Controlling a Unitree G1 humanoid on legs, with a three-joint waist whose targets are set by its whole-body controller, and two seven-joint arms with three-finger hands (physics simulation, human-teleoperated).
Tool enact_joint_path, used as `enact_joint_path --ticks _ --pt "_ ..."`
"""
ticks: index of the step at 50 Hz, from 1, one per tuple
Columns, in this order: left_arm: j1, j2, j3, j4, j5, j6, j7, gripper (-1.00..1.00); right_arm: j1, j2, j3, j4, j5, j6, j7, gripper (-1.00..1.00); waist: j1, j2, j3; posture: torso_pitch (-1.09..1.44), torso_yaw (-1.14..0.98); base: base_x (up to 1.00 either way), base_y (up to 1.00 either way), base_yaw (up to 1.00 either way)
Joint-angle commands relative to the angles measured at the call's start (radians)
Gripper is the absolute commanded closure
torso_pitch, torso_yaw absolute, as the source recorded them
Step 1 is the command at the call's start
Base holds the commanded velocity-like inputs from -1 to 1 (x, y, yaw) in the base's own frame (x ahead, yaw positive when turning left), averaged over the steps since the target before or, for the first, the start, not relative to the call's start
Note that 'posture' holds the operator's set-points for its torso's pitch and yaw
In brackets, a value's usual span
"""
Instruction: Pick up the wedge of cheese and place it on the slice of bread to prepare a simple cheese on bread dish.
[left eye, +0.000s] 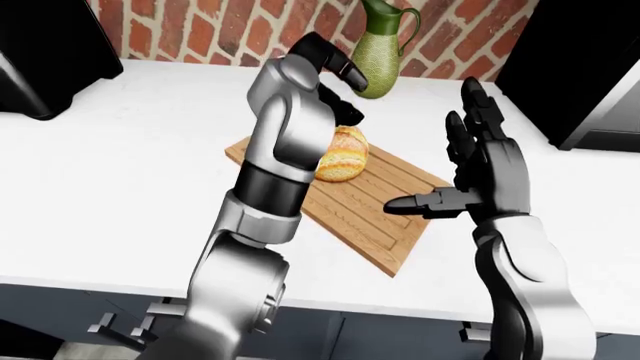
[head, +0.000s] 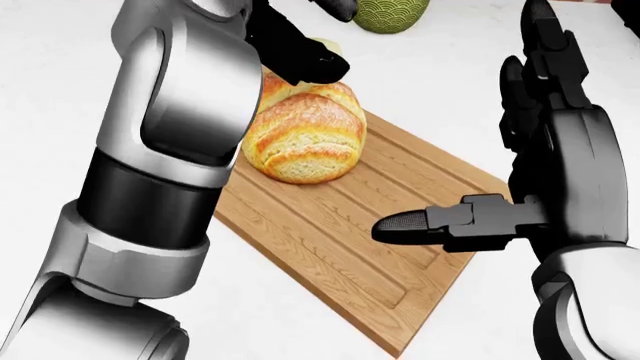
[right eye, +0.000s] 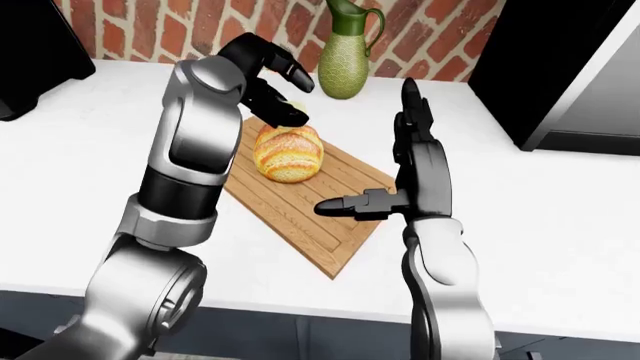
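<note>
The right robot hand (left eye: 470, 161) stands upright and released at about four o'clock of the golden crusty bread (head: 300, 131), thumb pointing at the grooved wooden cutting board (head: 350, 247) on the white counter (left eye: 120, 195). Farther off, the left robot hand (right eye: 270, 82) curls over the bread's twelve o'clock edge. A pale yellow sliver (head: 328, 46) there may be the cheese wedge; whether the fingers grip it I cannot tell.
</note>
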Motion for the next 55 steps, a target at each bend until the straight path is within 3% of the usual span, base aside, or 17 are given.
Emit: enact_joint_path --ticks 1,7,9,16,21,32,34,35,37,41,47,55 --pt "-0.039 0.006 0.004 -0.032 0.007 -0.025 0.015 0.29 -0.02 -0.006 -0.004 -0.035 -0.002 -0.027 -0.004 -1.0 0.0 -0.003 -0.027 0.0 0.0 0.0 0.0 0.0" --pt "-0.032 0.006 -0.002 -0.027 0.009 -0.034 0.019 0.25 -0.018 -0.006 -0.006 -0.038 0.0 -0.028 -0.004 -1.0 0.0 -0.003 -0.028 0.0 0.0 0.0 0.0 0.0" --pt "-0.032 0.007 0.001 -0.023 0.009 -0.037 0.02 0.11 -0.016 -0.006 -0.006 -0.035 0.002 -0.032 -0.003 -1.0 0.0 -0.003 -0.028 0.0 0.0 0.0 0.0 0.0" --pt "-0.022 0.004 -0.002 -0.025 0.012 -0.041 0.022 -0.04 -0.012 -0.006 -0.005 -0.041 0.003 -0.03 -0.004 -1.0 0.0 -0.002 -0.029 0.0 0.0 0.0 0.0 0.0" --pt "-0.023 0.007 -0.001 -0.022 0.016 -0.044 0.019 -0.27 -0.017 -0.007 -0.008 -0.04 0.004 -0.026 -0.005 -1.0 0.0 -0.002 -0.029 0.0 0.0 0.0 0.0 0.0" --pt "-0.024 0.008 0.004 -0.009 0.016 -0.054 0.025 -0.55 -0.017 -0.009 -0.012 -0.036 0.009 -0.03 -0.006 -1.0 0.0 -0.002 -0.029 0.0 0.0 0.0 0.0 0.0" --pt "-0.026 0.008 0.004 -0.013 0.015 -0.05 0.023 -0.63 -0.019 -0.01 -0.012 -0.039 0.009 -0.026 -0.006 -1.0 0.0 -0.002 -0.029 0.0 0.0 0.0 0.0 0.0" --pt "-0.024 0.01 0.003 -0.023 0.016 -0.046 0.019 -0.81 -0.017 -0.01 -0.013 -0.036 0.01 -0.031 -0.006 -1.0 0.0 -0.002 -0.029 0.0 0.0 0.0 0.0 0.0" --pt "-0.022 0.02 0.012 -0.047 0.015 -0.036 0.009 -0.99 -0.011 -0.01 -0.012 -0.029 0.009 -0.041 -0.006 -1.0 0.0 -0.002 -0.029 0.0 0.0 0.0 0.0 0.0" --pt "0.016 0.052 0.001 -0.195 0.052 0.034 -0.055 -1.0 -0.012 -0.012 -0.014 -0.039 0.01 -0.031 -0.007 -1.0 -0.002 0.001 -0.028 0.0 0.0 0.0 0.0 0.0" --pt "0.167 0.095 -0.028 -0.513 0.193 0.133 -0.199 -1.0 -0.008 -0.011 -0.017 -0.053 0.011 -0.022 -0.009 -1.0 -0.006 0.007 -0.021 0.0 0.0 0.0 0.0 0.0" --pt "0.315 0.14 0.013 -0.774 0.374 0.167 -0.385 -1.0 -0.014 -0.01 -0.001 -0.059 -0.006 -0.008 -0.01 -1.0 -0.005 0.011 -0.021 0.0 0.0 0.0 0.0 0.0"
